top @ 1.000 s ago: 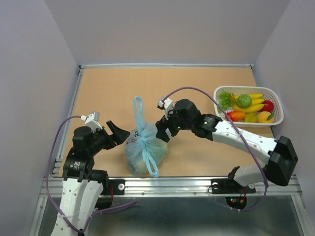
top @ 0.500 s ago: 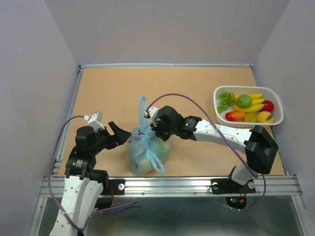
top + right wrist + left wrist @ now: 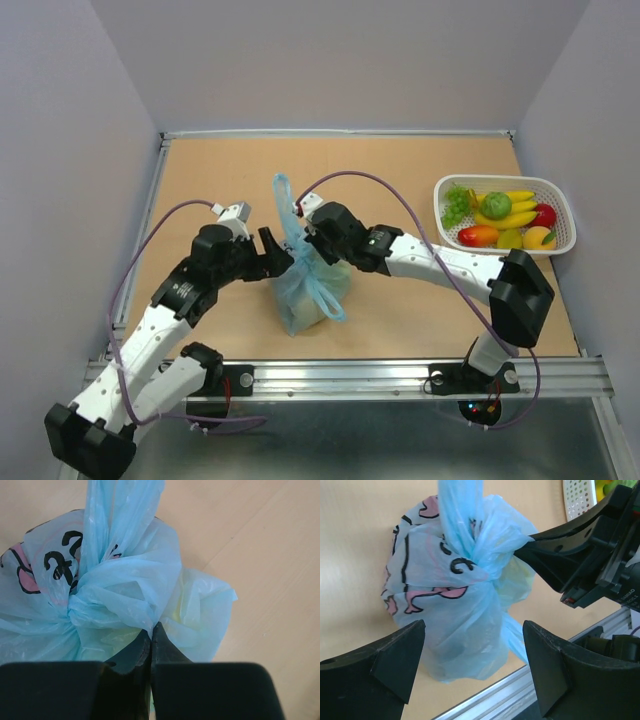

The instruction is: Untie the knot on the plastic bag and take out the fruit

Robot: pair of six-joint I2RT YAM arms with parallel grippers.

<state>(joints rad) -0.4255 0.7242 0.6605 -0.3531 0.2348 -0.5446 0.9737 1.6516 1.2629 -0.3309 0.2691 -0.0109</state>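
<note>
Two grippers meet at the plastic bag (image 3: 312,292), one from either side. The right gripper (image 3: 151,632) is clenched, its two fingers pressed flat together with their tips pinching a fold of the thin blue film. The knot (image 3: 75,611) sits just beyond those tips and a little to their left in the wrist view, a twisted lump from which a handle strip (image 3: 125,510) runs straight up and away. Just past the tips on the other side, a pale yellow fruit (image 3: 192,610) shows dimly through the film (its kind cannot be made out). The left gripper (image 3: 472,640) is released, jaws spread wide. The bag's rounded body, with its pink-and-black prints, fills the gap between them, and neither finger plainly touches it. The knot lies ahead of and above this gap, where the right gripper's black fingers come in from the right. Seen from above, the bag stands on the table (image 3: 220,180) between the two grippers, with one loop reaching away from both and a loose tail hanging on the near side. Well off behind the right gripper, beyond its arm, a white basket (image 3: 500,179) holds more toy fruit.
</note>
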